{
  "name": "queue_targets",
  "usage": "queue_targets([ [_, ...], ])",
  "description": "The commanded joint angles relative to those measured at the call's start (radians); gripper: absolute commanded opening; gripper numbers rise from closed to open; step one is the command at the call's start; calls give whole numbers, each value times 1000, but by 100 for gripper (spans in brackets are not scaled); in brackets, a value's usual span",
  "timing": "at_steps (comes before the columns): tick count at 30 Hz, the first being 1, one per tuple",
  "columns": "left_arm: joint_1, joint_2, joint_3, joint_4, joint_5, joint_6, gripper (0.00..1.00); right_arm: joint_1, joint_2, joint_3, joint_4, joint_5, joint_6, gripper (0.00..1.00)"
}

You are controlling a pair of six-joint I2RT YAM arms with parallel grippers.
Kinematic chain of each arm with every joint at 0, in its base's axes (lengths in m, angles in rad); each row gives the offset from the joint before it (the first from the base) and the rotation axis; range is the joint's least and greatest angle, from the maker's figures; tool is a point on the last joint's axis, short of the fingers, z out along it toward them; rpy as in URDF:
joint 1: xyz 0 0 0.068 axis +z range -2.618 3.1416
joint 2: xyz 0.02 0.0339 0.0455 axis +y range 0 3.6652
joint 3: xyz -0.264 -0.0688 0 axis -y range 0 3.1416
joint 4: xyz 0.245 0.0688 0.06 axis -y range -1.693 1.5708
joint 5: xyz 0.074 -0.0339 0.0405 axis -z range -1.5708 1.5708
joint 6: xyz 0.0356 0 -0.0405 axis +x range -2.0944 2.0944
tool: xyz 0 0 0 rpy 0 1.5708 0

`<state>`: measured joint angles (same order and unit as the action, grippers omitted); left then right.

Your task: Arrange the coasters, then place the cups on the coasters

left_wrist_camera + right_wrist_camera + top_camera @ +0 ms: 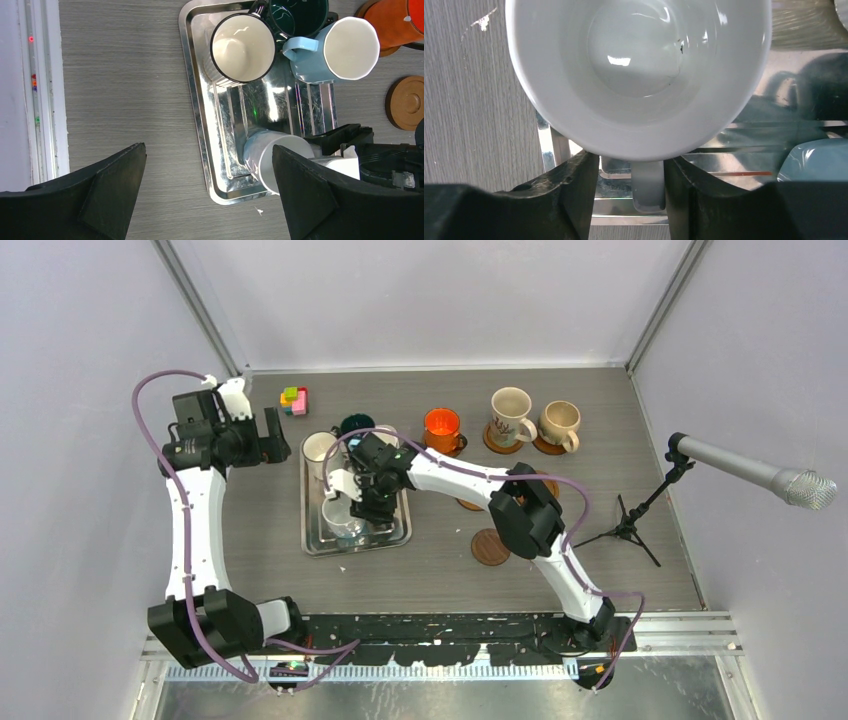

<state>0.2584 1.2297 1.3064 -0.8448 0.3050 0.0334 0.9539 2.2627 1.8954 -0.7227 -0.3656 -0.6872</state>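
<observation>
Evidently the right gripper [631, 170] straddles the handle [647, 187] of the white mug [639, 75], jaws apart, to carry it to the bare coasters [490, 547] at three o'clock, the left gripper [208, 150] idling wide open.

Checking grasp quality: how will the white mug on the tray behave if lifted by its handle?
Glossy ceramic, so the white mug is probably rigid, fairly heavy, and slippery. With the right gripper straddling only the handle, it may well swing or tilt.

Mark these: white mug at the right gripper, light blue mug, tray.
white mug [639, 75], right wrist view, inside bottom
light blue mug [347, 47], left wrist view, pale inside
tray [202, 100], left wrist view, left rim
</observation>
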Motion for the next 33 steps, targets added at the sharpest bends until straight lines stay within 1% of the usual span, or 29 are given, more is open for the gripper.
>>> queue_targets([
  [1,11,-40,-3,-4,-16,0,100,4,-4,52,26,-21,-6,49],
  [4,10,-36,-7,-1,-16,0,100,5,-15,41,46,-14,24,41],
  [9,12,-28,-12,8,-6,-1,100,3,-76,-30,113,2,82,22],
  [13,12,-16,-13,18,4,-4,100,3,-136,-92,172,10,115,2],
  [14,12,-12,-11,21,7,-6,100,3,-147,-102,184,13,129,1],
  [19,12,8,-3,30,23,-14,100,-8,-233,-172,243,41,187,0],
  [25,12,26,13,40,43,-13,100,-61,-402,-301,299,64,276,0],
  [28,12,39,30,40,45,-5,100,-110,-526,-423,345,59,315,0],
  [33,12,58,47,45,59,-10,100,-212,-706,-620,396,83,326,0],
])
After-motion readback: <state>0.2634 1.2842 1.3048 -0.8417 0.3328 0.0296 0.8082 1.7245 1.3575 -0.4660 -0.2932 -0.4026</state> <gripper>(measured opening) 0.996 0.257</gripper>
